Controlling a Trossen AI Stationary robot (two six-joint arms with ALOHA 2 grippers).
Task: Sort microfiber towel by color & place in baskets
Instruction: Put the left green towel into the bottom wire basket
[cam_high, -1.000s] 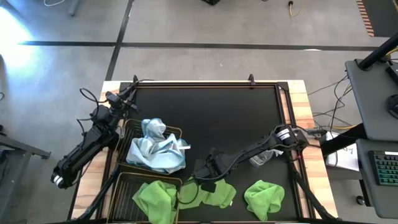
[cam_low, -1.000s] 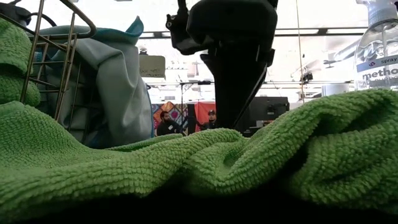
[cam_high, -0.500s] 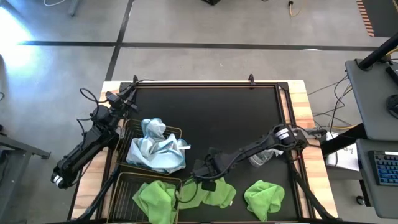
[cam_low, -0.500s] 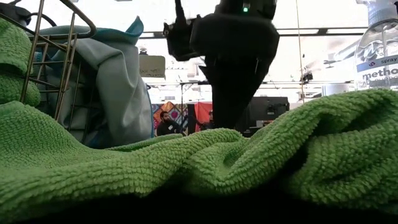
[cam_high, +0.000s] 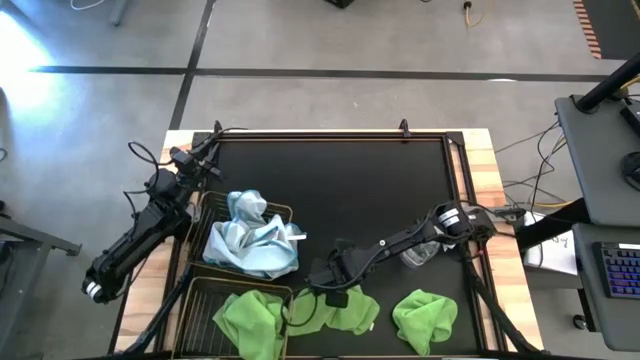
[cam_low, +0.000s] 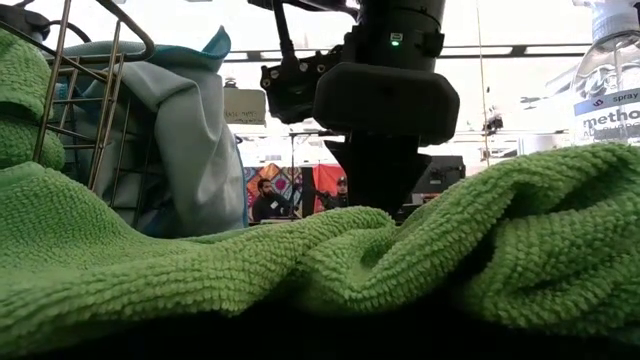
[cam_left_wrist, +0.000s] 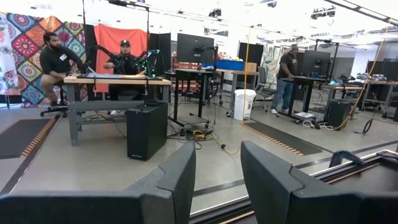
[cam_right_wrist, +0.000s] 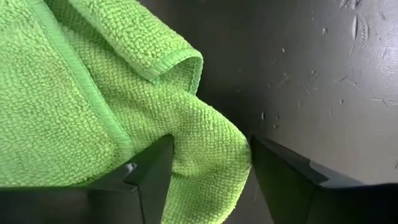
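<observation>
- Lower now than a second ago, the right gripper (cam_right_wrist: 208, 171) straddles a lime green towel's (cam_right_wrist: 81, 106) corner on the black table (cam_high: 370, 190), fingers spread, nothing grasped.
- Next, I judge: clamp, lift, carry to the basket (cam_high: 200, 305) holding green cloths.
- Left gripper (cam_left_wrist: 217, 180) waits parted, empty.

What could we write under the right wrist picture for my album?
The right gripper, open, straddles a fold of bright lime-green microfiber towel on the black table.

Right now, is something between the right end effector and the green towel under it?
Nothing visible. The right end effector is open directly over the green towel, a fold of it between its fingers.
</observation>
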